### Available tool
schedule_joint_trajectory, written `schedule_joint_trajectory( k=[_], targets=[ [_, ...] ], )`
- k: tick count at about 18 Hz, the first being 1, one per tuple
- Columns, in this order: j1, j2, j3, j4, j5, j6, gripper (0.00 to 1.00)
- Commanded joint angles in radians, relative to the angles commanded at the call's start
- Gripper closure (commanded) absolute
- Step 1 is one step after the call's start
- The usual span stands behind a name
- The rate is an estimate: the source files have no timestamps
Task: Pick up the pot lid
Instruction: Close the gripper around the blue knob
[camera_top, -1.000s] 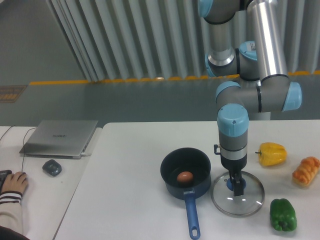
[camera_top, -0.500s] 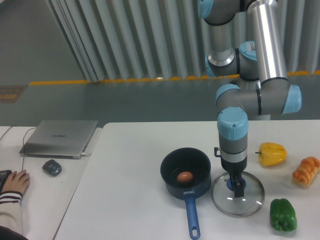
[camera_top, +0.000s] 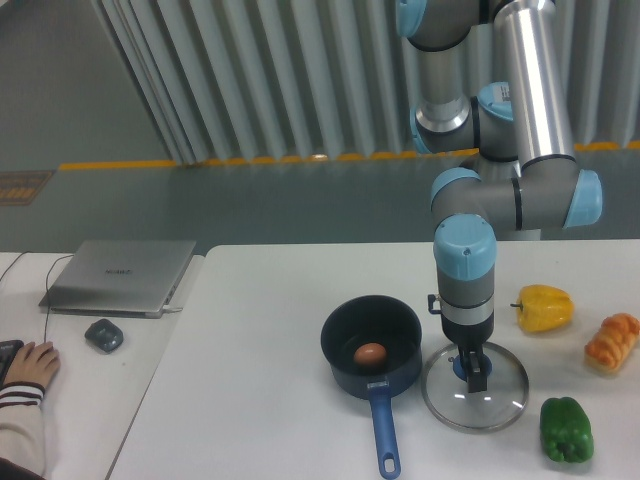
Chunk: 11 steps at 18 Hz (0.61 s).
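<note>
Your gripper (camera_top: 473, 373) was down at the blue knob (camera_top: 458, 369) of the pot lid (camera_top: 462, 407), which lay on the table (camera_top: 250, 370) just right of the black pot (camera_top: 352, 381). You could not tell whether its fingers were parted or clamped on the knob. You seemed to be at the grasping step, so the next move called for a secure pinch, then a level lift.

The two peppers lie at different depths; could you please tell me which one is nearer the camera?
It is the green pepper, in the foreground beside the pot lid; the yellow pepper lies farther back.
</note>
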Motion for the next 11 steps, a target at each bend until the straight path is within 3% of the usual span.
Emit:
schedule_joint_trajectory(
  k=[2, 7, 11],
  targets=[
    [0.000, 0.000, 0.000, 0.000, 0.000, 0.000, 0.37],
    [-0.002, 0.000, 0.005, 0.000, 0.000, -0.002, 0.44],
    [-0.002, 0.000, 0.006, 0.000, 0.000, -0.002, 0.45]
  ],
)
